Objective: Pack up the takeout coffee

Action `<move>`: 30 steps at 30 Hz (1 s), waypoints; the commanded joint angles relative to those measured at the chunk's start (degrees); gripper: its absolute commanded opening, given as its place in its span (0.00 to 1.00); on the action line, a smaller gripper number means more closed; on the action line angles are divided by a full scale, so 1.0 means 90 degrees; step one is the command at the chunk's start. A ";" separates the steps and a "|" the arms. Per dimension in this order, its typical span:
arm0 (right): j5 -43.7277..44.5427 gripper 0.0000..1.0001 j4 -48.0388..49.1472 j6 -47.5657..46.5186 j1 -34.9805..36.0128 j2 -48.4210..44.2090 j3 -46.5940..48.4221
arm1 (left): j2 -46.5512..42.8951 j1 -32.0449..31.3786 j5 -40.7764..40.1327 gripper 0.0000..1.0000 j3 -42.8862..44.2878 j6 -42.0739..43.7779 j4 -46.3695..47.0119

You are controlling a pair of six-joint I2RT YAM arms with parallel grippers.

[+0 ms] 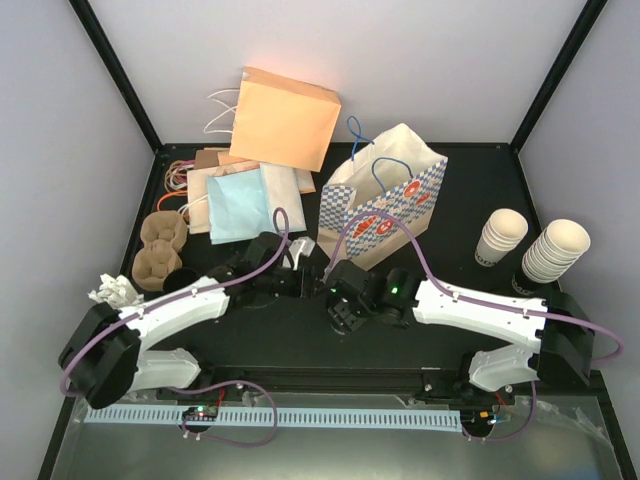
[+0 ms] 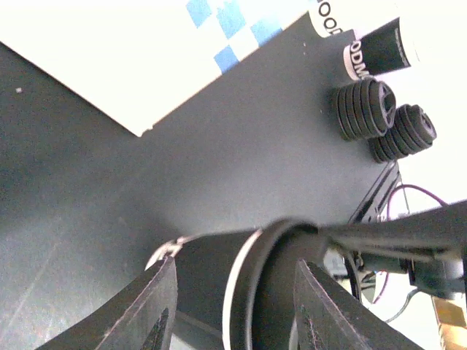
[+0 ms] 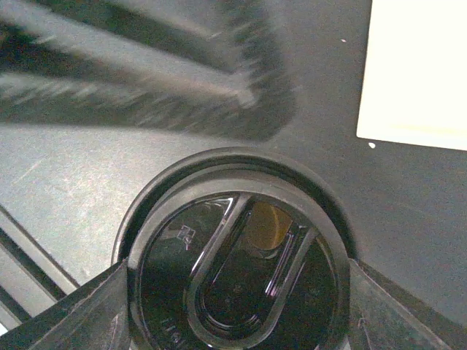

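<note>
Your right gripper [image 3: 238,284] is over the takeout coffee [image 2: 208,273]. Its fingers [image 3: 109,313] touch the black lid [image 3: 233,219] on both sides, so it holds the cup with the jaws wide apart. Your left gripper [image 2: 233,295] stands partly open and empty near the cup. The cup is at the middle of the table [image 1: 470,190], just in front of the blue-checked bag [image 1: 385,205].

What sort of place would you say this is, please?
Probably a lab cell staged as a café packing station: white walls around a black table, stacked paper cups, paper bags, and pulp cup carriers.
</note>
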 commanded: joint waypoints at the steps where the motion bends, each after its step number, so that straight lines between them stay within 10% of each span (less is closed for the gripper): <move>1: -0.0869 0.64 -0.0132 -0.0351 0.0035 0.0040 -0.0251 | 0.0570 0.0139 0.0389 0.46 0.0467 0.0303 0.0020; 30: -0.1457 0.64 0.0450 -0.0919 0.0035 0.0325 -0.0548 | 0.2241 0.0268 0.1387 0.40 0.0247 0.1365 -0.0094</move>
